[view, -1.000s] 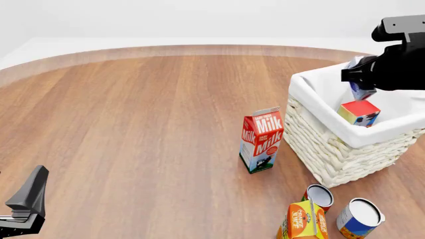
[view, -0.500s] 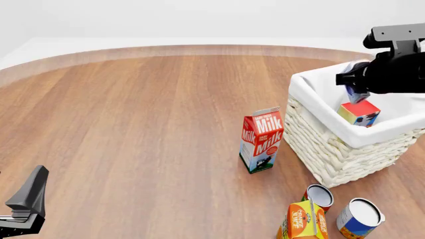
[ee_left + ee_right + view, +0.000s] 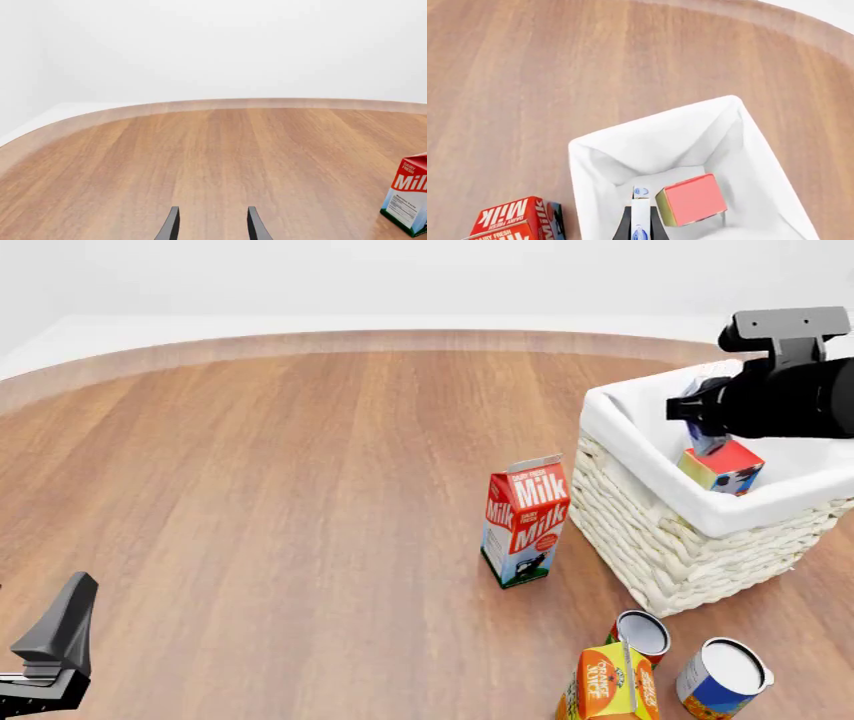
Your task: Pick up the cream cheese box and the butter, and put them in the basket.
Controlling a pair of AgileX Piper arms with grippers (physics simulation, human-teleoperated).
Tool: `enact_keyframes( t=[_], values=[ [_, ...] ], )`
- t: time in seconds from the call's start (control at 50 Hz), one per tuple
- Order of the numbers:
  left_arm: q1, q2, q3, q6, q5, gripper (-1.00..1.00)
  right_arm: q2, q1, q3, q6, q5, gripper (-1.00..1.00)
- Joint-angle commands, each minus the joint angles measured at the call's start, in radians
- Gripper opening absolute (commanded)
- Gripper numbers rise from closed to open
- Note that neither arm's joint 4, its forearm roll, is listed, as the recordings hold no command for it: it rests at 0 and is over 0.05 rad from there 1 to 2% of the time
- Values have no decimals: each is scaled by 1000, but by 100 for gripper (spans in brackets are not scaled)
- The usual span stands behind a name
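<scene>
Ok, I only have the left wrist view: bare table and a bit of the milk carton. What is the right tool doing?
Observer: The right tool is above the inside of the basket, shut on the cream cheese box.
Operator: Is the butter in the basket?
Observer: Yes, the butter is inside on the liner, close beside the held box.
Operator: Anything near the basket on my side?
Observer: Two cans and an orange juice carton stand in front of it.
</scene>
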Motion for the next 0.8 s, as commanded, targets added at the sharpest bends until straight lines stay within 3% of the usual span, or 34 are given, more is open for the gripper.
enact_keyframes(
  t=[0.02, 0.36, 0.38, 0.8],
  values=[
    [0, 0, 0, 0, 0, 100, 13, -6, 6, 13, -28, -100],
    [0, 0, 0, 0, 0, 100, 7, -12, 21, 18, -35, -100],
    [0, 0, 0, 0, 0, 100, 4, -15, 18, 15, -33, 100],
    [0, 0, 0, 0, 0, 100, -39, -10, 0, -14, -2, 100]
  ],
)
